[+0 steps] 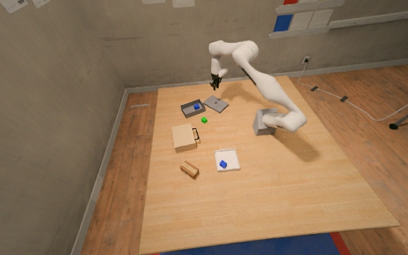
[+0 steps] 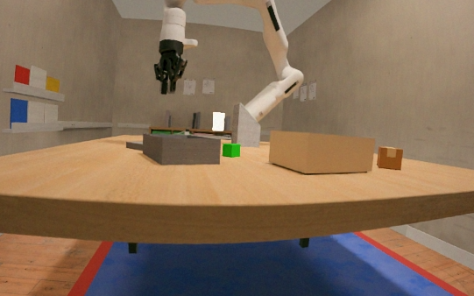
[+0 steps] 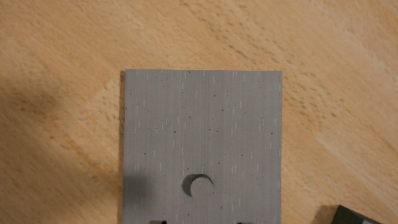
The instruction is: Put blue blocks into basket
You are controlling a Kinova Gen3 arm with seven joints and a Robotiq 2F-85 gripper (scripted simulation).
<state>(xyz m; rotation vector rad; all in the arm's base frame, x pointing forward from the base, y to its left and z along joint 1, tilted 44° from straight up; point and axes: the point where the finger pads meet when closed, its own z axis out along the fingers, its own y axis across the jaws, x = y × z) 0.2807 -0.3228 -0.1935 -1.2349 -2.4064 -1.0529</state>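
Observation:
My gripper (image 1: 215, 87) (image 2: 166, 89) (image 3: 199, 222) hangs high above the table, partly open and empty. Right below it the grey metal lid (image 1: 216, 103) (image 3: 200, 140) lies flat on the table, its round knob showing in the wrist view. Beside the lid stands the open metal box (image 1: 184, 109) (image 2: 181, 151) with a blue block (image 1: 197, 106) inside. The white basket (image 1: 234, 152) holds another blue block (image 1: 223, 164). The light wooden cabinet (image 1: 183, 137) (image 2: 320, 151) has its drawer shut, the black handle facing right.
A green block (image 1: 204, 120) (image 2: 231, 150) lies between the metal box and the cabinet. A small cardboard box (image 1: 189, 169) (image 2: 389, 158) sits in front of the cabinet. The arm's grey base (image 1: 260, 122) (image 2: 244, 127) stands to the right.

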